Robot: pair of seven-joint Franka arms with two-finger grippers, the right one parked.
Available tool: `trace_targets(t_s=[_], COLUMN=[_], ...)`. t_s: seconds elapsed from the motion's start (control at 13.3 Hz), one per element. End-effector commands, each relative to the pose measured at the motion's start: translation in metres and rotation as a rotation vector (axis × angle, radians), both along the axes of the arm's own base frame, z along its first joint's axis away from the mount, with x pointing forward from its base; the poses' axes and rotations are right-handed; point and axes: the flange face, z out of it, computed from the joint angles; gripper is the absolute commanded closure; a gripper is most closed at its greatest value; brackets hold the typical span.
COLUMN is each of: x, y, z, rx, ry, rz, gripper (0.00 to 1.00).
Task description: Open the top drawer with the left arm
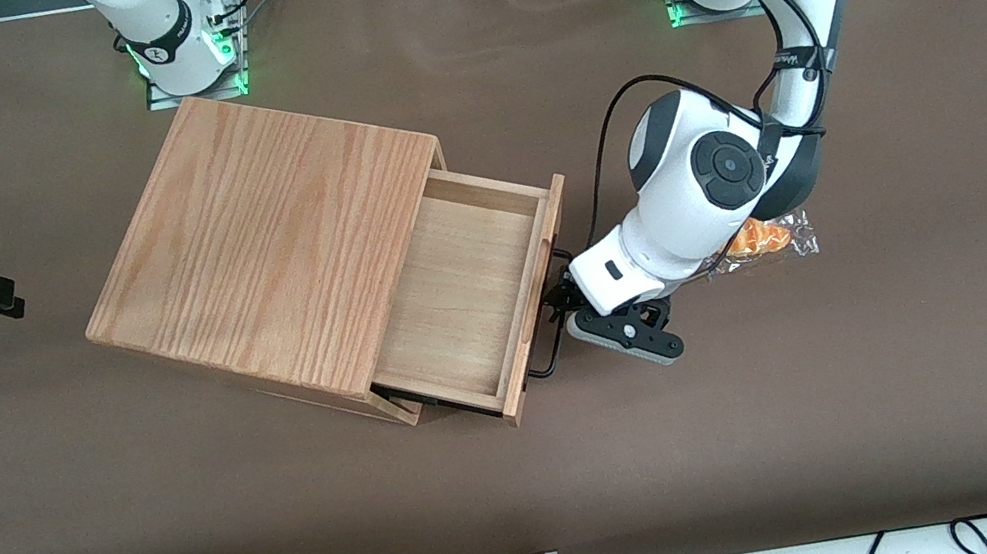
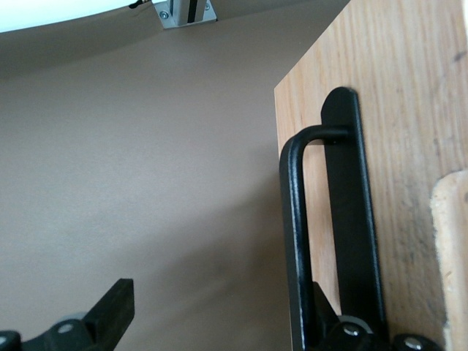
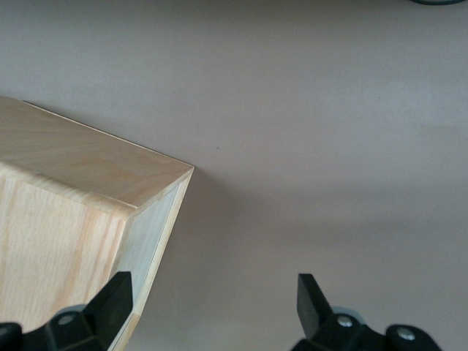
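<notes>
Top drawer (image 1: 464,282), drawn well out of the oak-grain box (image 1: 263,236) in the middle of the brown table (image 1: 872,352), toward the working arm's end. Shows most of its pale plywood floor, with nothing visible inside. Carries a thin black bar handle (image 1: 551,360) on its front panel, close to the panel and parallel to it. Just in front of this handle, the gripper (image 1: 561,297) of the left arm (image 1: 708,168), well above the table and pointing at the drawer front. In the wrist view, fingers clearly spread and not clamped: one finger (image 2: 110,311) alone over bare table, well apart from the handle (image 2: 294,241), the other finger (image 2: 344,329) seemingly tucked between the bar and the wood, so more a hook than a grasp. Near the arm's wrist, partly hidden under it, a small crinkled packet with something orange (image 1: 761,238), not part of the job. Looks like the late part of the pulling step, maybe the very end, since little of the drawer remains inside the box. Calls next either for a short further pull, straight along the drawer's own line and toward the working arm's end, or for slipping the hooked finger out from the bar without pushing the drawer in again. Cannot tell how much travel remains.
</notes>
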Motion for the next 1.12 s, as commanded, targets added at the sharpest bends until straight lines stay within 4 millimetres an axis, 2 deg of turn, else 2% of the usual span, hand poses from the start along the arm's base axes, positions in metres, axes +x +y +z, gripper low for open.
trace_targets(t_s=[0.0, 0.3, 0.45, 0.6, 0.82, 1.05], x=[0.008, 0.008, 0.007, 0.007, 0.004, -0.007], y=[0.018, 0.017, 0.015, 0.015, 0.025, 0.036], z=[0.003, 0.004, 0.005, 0.012, 0.032, 0.066], rx=[0.033, 0.022, -0.055, -0.066, -0.064, -0.068], ry=[-0.016, -0.012, 0.029, 0.025, 0.050, 0.100], rz=[-0.041, -0.036, 0.002, 0.004, -0.001, -0.018], gripper=[0.00, 0.00, 0.00, 0.00, 0.00, 0.00])
